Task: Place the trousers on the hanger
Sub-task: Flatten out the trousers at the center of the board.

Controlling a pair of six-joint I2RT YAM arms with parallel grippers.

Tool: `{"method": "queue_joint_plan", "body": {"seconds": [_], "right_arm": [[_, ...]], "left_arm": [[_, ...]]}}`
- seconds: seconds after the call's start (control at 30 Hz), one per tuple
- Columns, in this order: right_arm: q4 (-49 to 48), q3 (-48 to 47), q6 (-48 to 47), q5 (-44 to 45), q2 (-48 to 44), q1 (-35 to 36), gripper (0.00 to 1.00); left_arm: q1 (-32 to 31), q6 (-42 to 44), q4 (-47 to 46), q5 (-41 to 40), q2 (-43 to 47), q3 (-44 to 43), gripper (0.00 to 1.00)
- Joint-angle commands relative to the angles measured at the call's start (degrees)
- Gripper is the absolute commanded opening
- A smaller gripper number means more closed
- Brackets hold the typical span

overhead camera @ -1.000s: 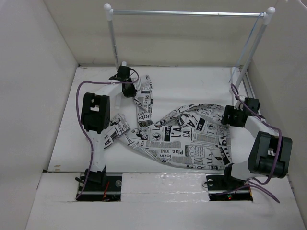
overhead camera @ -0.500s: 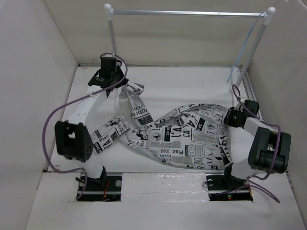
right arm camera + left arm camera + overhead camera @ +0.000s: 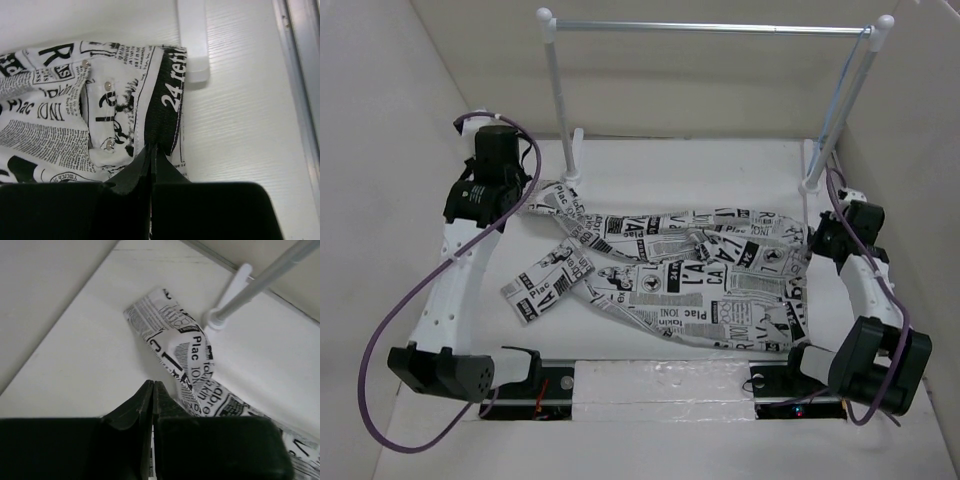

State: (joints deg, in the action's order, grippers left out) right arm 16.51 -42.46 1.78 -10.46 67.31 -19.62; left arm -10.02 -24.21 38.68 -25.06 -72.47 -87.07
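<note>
Laid out for hanging: the trousers (image 3: 720,290) are lying spread across the white surface (image 3: 700,170) between the two arms. The waistband is pointing right, and one leg is running up toward the left post of the rack (image 3: 710,27).

The right pincer (image 3: 152,147) is clenching the black-banded edge of the waistband just beside the rack's white foot (image 3: 192,45), apparently to anchor that end. The left pincer (image 3: 152,386) is clenched too, its tips sitting high above the far leg near the cuff. Its own camera is not showing whether a fold is caught between the fingers or merely lying below them.

A thin pale wire slanting down from the right end of the rail, seemingly the hanger (image 3: 841,95), is waiting well apart from the garment with nothing draped on it.

Judging by the layout, the arms are drawing the trousers out lengthwise so they can be folded over the hanger's bar. That step is not yet begun, and the second leg is lying askew nearer the left arm's base.
</note>
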Motion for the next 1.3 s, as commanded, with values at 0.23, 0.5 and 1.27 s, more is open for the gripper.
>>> {"method": "queue_joint_plan", "body": {"seconds": [0.23,0.5,1.27], "right_arm": [[-3.5,-9.0,0.1,6.8,9.6,-2.9,0.00],[-4.4,-9.8,0.0,2.9,10.2,-3.4,0.00],[-7.5,-7.3,-3.4,-3.5,9.5,-4.5,0.00]], "left_arm": [[3.4,-6.4,-4.5,0.3,1.0,17.7,0.36],[16.9,-17.6,-21.3,22.4,-12.5,21.6,0.61],[23.1,-21.8,-24.4,18.4,-42.9,7.5,0.00]]}}
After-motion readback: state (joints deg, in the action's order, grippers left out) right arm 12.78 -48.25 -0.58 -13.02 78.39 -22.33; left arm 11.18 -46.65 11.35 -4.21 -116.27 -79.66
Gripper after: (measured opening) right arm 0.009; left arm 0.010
